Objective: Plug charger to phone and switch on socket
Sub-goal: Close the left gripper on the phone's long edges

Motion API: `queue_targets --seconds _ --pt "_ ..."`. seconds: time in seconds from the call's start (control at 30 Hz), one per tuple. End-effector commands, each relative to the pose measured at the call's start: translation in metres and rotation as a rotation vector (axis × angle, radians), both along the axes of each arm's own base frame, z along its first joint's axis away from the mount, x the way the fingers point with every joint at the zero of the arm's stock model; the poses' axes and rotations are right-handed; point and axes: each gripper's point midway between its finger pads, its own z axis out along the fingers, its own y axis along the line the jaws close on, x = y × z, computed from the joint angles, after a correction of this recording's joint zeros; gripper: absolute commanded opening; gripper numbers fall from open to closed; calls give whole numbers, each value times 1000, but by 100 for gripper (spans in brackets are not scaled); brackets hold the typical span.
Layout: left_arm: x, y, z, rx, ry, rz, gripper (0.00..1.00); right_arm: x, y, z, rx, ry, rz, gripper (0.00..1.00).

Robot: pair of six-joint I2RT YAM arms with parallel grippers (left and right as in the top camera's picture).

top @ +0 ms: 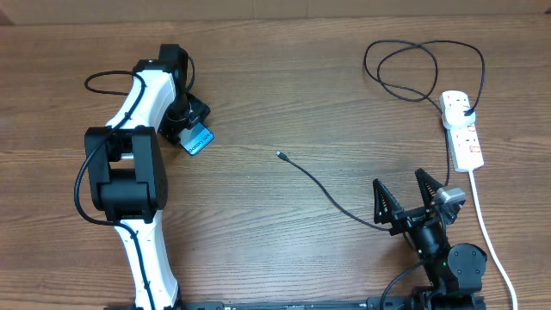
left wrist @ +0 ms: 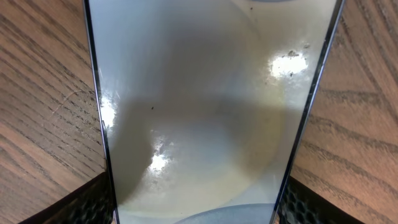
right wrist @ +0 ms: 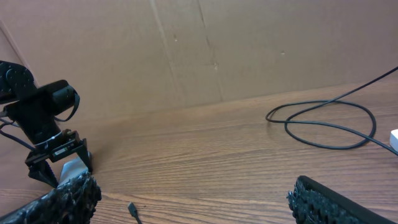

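Note:
The phone [top: 201, 139] lies on the table at the left, its lit screen filling the left wrist view [left wrist: 199, 112]. My left gripper [top: 191, 129] [left wrist: 196, 208] reaches down over it, one black finger against each long edge, shut on the phone. The charger is a thin black cable; its small plug tip [top: 281, 156] [right wrist: 132, 208] lies free mid-table. The cable runs under my right gripper [top: 399, 178] [right wrist: 193, 186], loops at the back right [top: 422, 65], and ends in a black plug in the socket [top: 462, 129]. My right gripper is wide open and holds nothing.
The socket's thick white cord [top: 484, 220] runs toward the front edge, right of my right arm. A brown cardboard wall [right wrist: 205, 50] stands behind the table. The left arm's own black cable [top: 103, 82] loops at the far left.

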Motion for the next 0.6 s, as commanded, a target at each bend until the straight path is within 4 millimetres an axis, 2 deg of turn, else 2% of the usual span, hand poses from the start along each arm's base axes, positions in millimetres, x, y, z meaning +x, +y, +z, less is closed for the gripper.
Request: queue_targets --seconds 0.0,0.23,0.57 --pt "-29 7 -43 15 142 2 60 0 -1 -1 3 -5 -6 100" --pt "-27 5 -44 3 131 3 56 0 -1 -1 3 -5 -5 100" --pt "-16 -8 -45 -75 89 4 44 0 -1 -1 3 -5 -6 100"
